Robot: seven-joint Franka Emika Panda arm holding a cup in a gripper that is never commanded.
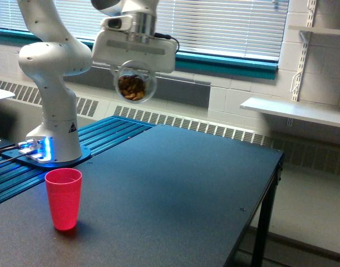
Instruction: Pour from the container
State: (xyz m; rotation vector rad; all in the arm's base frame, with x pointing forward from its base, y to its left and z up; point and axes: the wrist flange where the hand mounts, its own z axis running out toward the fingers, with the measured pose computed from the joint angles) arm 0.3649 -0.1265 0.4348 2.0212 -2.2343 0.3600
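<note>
Lab room — robot arm on black bench, cinderblock wall, blinds

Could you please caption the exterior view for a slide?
Gripper holds the clear container of brown pieces above the table, red cup below.
</note>
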